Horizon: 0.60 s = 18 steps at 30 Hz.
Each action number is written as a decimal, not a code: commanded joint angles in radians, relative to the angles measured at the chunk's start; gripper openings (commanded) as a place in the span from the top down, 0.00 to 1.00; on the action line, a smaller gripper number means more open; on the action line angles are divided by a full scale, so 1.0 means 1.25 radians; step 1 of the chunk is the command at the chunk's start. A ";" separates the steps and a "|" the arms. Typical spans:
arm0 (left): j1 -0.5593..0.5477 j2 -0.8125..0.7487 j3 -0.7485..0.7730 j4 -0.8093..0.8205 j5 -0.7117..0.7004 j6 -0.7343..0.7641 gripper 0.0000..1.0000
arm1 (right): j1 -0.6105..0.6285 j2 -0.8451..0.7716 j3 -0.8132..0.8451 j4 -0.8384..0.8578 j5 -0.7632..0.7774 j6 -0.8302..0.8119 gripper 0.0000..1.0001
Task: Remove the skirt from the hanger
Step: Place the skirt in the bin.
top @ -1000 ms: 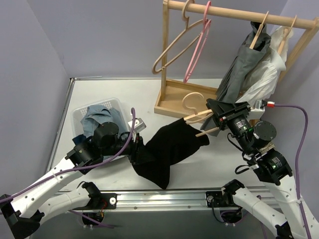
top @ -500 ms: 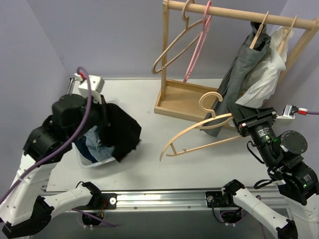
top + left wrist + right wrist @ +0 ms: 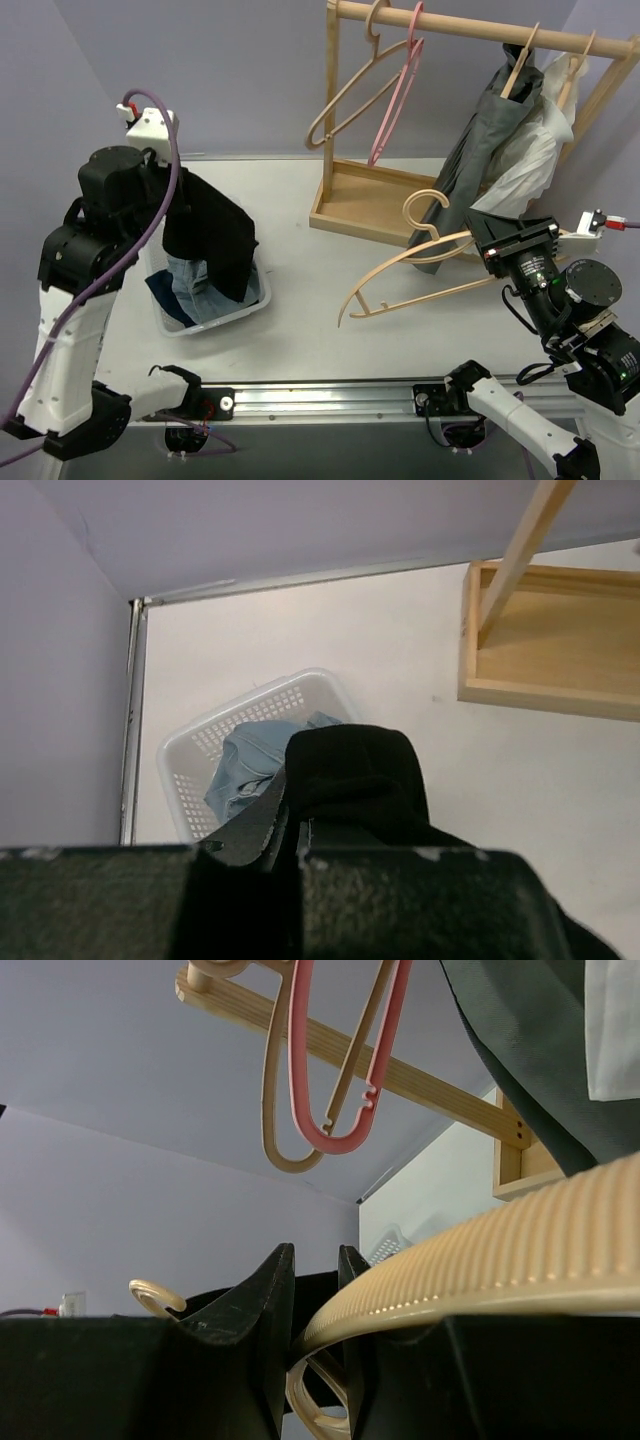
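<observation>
One skirt (image 3: 215, 240) (in left gripper (image 3: 292, 825)), hanger (image 3: 420, 265) apart

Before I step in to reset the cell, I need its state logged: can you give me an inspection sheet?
Surface: white table carries basket and rack.
Job's things: black garment hangs from left gripper over basket; bare wooden hanger in right gripper.
Clutter: denim in basket; rack holds grey garment, white blouse, pink hanger, empty wooden hanger.
Grippers: both shut on their loads.
Cables: purple cable loops over left arm; second purple cable at right wrist.
Surroundings: lilac walls.
</observation>
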 commanded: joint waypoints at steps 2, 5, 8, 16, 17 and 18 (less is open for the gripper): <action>0.190 0.044 -0.030 0.075 0.129 0.027 0.98 | 0.005 0.009 0.021 0.011 0.027 -0.016 1.00; 0.257 0.068 -0.076 0.097 0.089 0.009 0.98 | 0.007 0.015 0.029 0.006 0.032 -0.027 1.00; 0.331 0.074 -0.117 0.116 0.080 -0.021 0.98 | 0.012 0.030 0.040 0.001 0.030 -0.039 1.00; 0.365 0.102 -0.281 0.176 0.099 -0.043 0.98 | 0.015 0.047 0.022 0.017 0.006 -0.056 1.00; 0.368 0.133 -0.294 0.176 0.131 -0.050 0.98 | 0.015 0.046 0.014 0.025 0.002 -0.055 1.00; 0.368 0.151 -0.307 0.180 0.206 -0.068 0.98 | 0.015 0.045 0.008 0.030 -0.002 -0.056 1.00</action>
